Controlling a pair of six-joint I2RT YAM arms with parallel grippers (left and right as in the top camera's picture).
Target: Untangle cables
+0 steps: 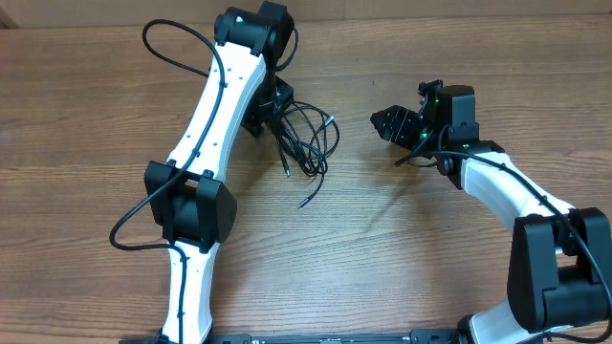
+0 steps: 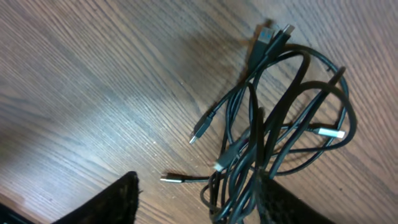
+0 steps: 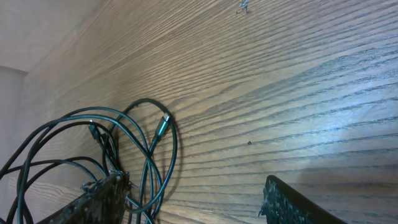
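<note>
The cables lie in one loose tangle on the wooden surface, a little toward 12 o'clock from the middle of the overhead view. One free end trails out of the heap toward 6 o'clock. A plug-tipped strand pokes out toward 1 o'clock.

The left fingers sit at the tangle's 9 o'clock edge, partly hidden beneath the white left arm. In the left wrist view they are released: the two dark tips stand wide apart at the bottom of the frame, with bare wood between them. The gathered strands run down between the tips, close against the one at 5 o'clock. Whether they touch it cannot be told, but they are not pinched. In that view the loops fan out toward 2 o'clock. A pair of plugs sits at the heap's 12 o'clock, a silver plug at its 3 o'clock, and a small plug points toward 8 o'clock.

The right fingers are at 3 o'clock from the tangle, well apart from it and aimed toward it. They too are spread and grasp nothing. The right wrist view shows wood grain between the tips, and the cable loops lie beyond the tip at 7 o'clock.
</note>
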